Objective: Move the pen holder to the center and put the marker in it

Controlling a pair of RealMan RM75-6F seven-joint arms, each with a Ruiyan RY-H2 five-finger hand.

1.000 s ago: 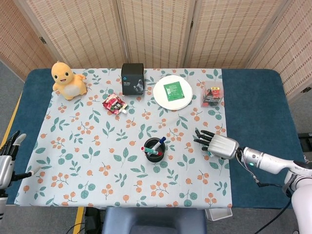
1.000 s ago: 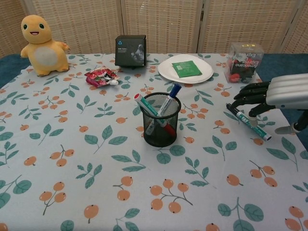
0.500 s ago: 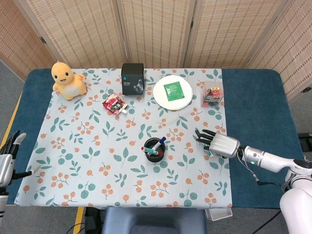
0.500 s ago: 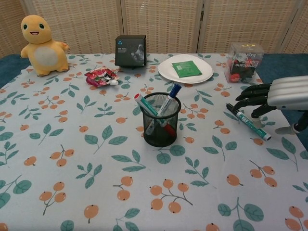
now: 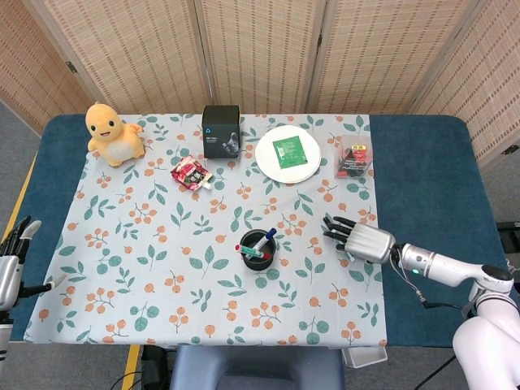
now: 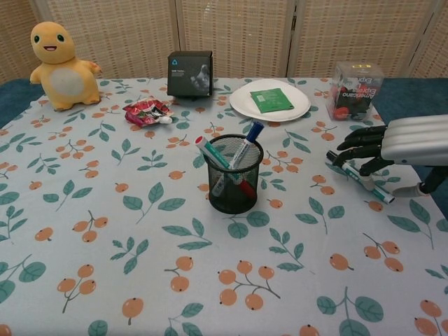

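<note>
Tablecloth [image 6: 140,280] holds a clear box [image 6: 355,89] seemingly printed "Americano Express".

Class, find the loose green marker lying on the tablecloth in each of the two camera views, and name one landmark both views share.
Head view: mostly hidden under the right hand, right of centre.
Chest view: the marker lies at the right edge, under the right hand's fingers.
Shared landmark: the black mesh pen holder, to its left.

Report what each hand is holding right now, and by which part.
Nothing is held. The right hand hovers over the green marker lying on the tablecloth, fingers spread, not closed on it. The left hand is at the table's left edge, open.
</note>
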